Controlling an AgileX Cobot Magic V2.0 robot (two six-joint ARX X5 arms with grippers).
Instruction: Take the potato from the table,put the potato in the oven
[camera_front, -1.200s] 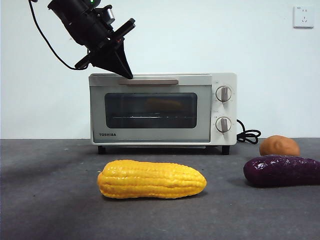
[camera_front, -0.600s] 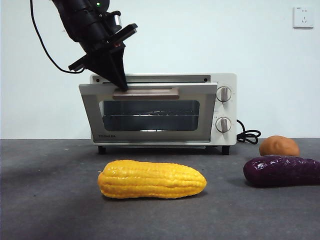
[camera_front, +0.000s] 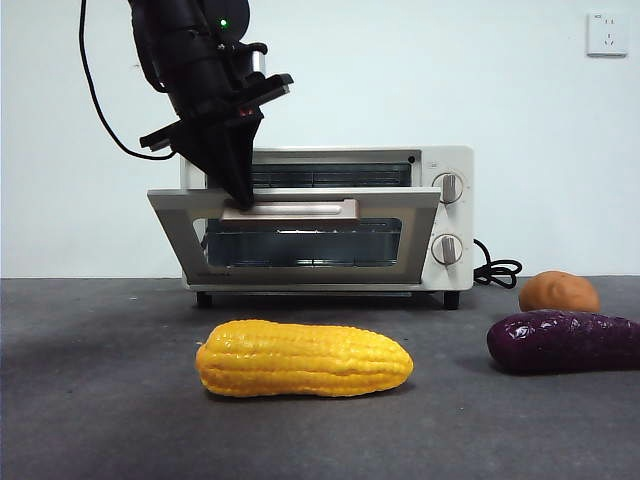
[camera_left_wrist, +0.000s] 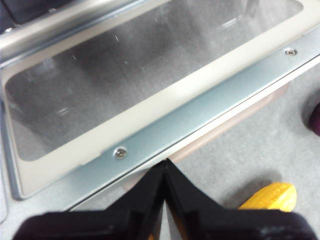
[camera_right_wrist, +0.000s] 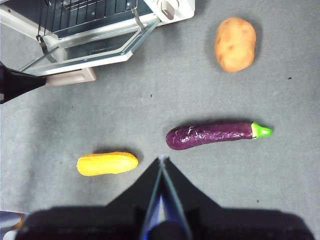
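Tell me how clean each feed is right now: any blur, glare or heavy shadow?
Left wrist view: soft and blurred, oven door glass hazy with pale reflections, left end effector a dark shape. Front view: sharp, evenly lit, soft shadow under the corn. Right wrist view: crisp, potato and eggplant clear, right end effector dark.

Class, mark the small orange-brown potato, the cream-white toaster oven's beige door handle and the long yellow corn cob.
Small orange-brown potato (camera_front: 558, 291): front view, middle of its skin.
Cream-white toaster oven's beige door handle (camera_front: 300, 208): front view, middle of the bar.
Long yellow corn cob (camera_front: 303, 358): front view, centre of its kernels.
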